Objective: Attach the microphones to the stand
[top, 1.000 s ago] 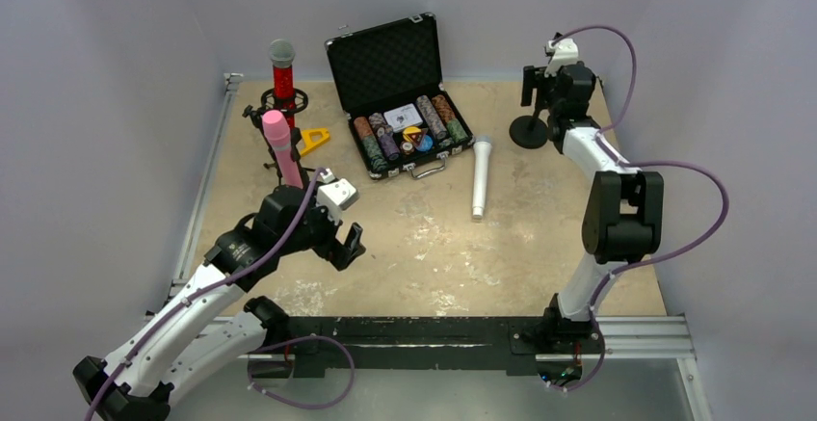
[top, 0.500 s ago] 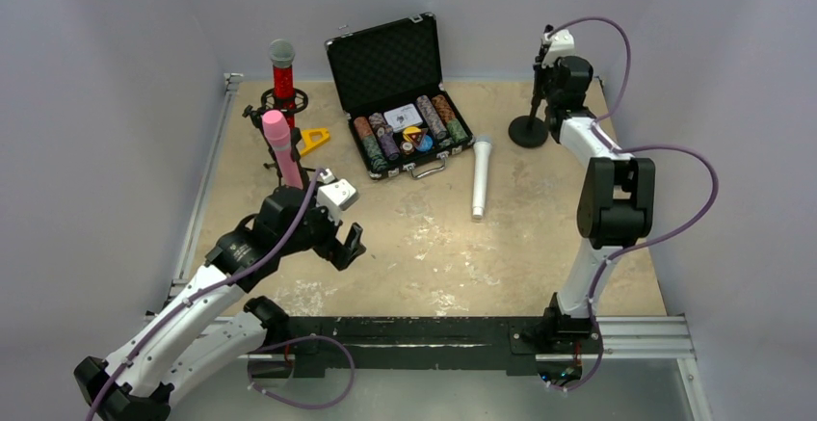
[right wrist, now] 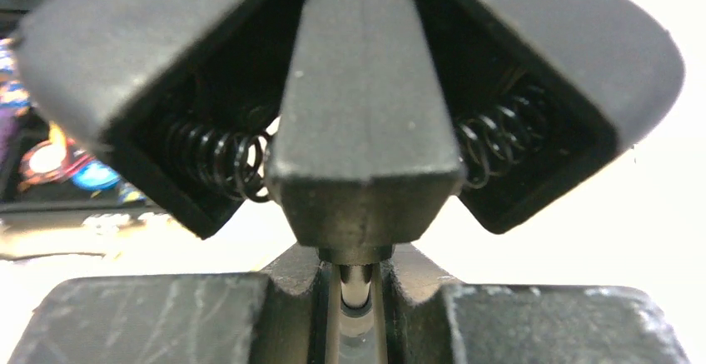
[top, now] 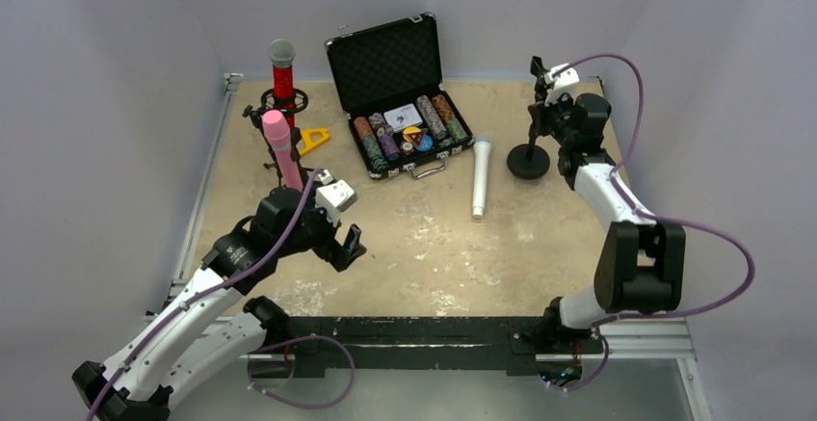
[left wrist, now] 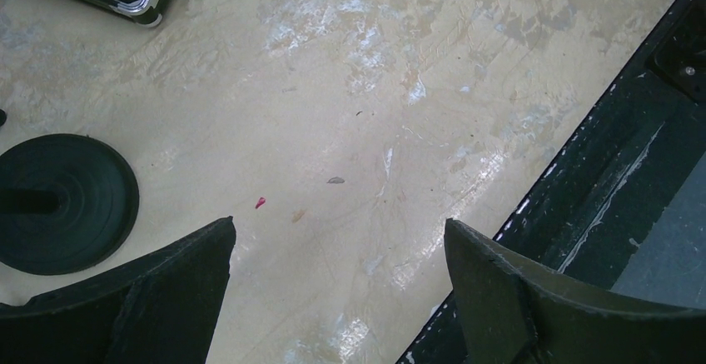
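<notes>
The glittery red microphone (top: 281, 76) stands upright in a holder at the back left. In front of it the pink microphone (top: 280, 147) stands in another stand, whose round black base (left wrist: 63, 202) shows in the left wrist view. The white microphone (top: 479, 178) lies flat on the table. To its right is a black stand (top: 528, 161) with a round base. My right gripper (top: 541, 116) (right wrist: 356, 297) is shut on that stand's thin pole, just under its spring clip (right wrist: 366, 122). My left gripper (top: 349, 246) (left wrist: 337, 239) hangs open and holds nothing, near the pink microphone's stand.
An open black case (top: 438, 154) of poker chips and cards sits at the back centre, left of the white microphone. A yellow triangle (top: 314, 138) lies beside the left stands. The black rail (left wrist: 599, 181) runs along the near table edge by my left gripper.
My right gripper closed on the stand's pole and pulled the stand nearer, its base now level with the white microphone's head. The left arm stayed put.
</notes>
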`<state>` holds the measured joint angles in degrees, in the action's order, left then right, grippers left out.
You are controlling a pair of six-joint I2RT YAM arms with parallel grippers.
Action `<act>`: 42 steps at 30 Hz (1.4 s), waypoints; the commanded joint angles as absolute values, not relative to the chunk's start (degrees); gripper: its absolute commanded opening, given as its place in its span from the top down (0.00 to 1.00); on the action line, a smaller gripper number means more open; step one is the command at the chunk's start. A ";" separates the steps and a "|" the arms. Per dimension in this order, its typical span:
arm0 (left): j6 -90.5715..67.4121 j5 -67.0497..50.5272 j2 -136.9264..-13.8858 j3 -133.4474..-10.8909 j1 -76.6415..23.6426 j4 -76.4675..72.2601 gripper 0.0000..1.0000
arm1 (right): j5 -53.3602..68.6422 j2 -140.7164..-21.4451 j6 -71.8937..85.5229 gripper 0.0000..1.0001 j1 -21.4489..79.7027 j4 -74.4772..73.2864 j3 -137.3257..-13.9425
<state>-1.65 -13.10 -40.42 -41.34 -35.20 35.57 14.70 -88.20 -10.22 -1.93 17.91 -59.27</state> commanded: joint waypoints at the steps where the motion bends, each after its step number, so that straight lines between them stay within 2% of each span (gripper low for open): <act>1: -0.44 -15.21 -39.06 -41.39 -34.75 33.56 0.01 | 24.28 -77.26 -12.70 0.99 -1.93 18.77 -54.56; 14: -1.11 -16.96 -37.10 -41.31 -34.79 33.54 0.01 | 39.64 -55.66 -15.00 0.99 -1.93 5.28 -39.75; 23: -1.36 -17.47 -36.75 -41.22 -34.73 33.63 0.01 | 45.97 -50.38 -16.29 0.96 -1.93 2.49 -34.04; 27: -1.44 -17.49 -36.48 -41.13 -34.72 33.59 0.01 | 46.96 -49.09 -19.61 0.79 -2.10 -1.89 -33.24; 29: -1.47 -17.57 -36.47 -41.14 -34.74 33.51 0.01 | 46.46 -48.20 -21.57 0.62 -2.54 -5.39 -33.75; 34: -1.49 -18.01 -36.57 -41.13 -34.73 33.46 0.01 | 45.71 -46.46 -23.28 0.27 -3.80 -9.33 -34.94; 39: -1.59 -18.11 -36.24 -41.13 -34.83 33.41 0.01 | 41.82 -45.24 -23.52 0.21 -4.99 -14.98 -37.75; 42: -1.65 -18.13 -35.89 -41.13 -34.77 33.39 0.01 | 37.27 -44.36 -23.93 0.14 -6.98 -18.74 -39.56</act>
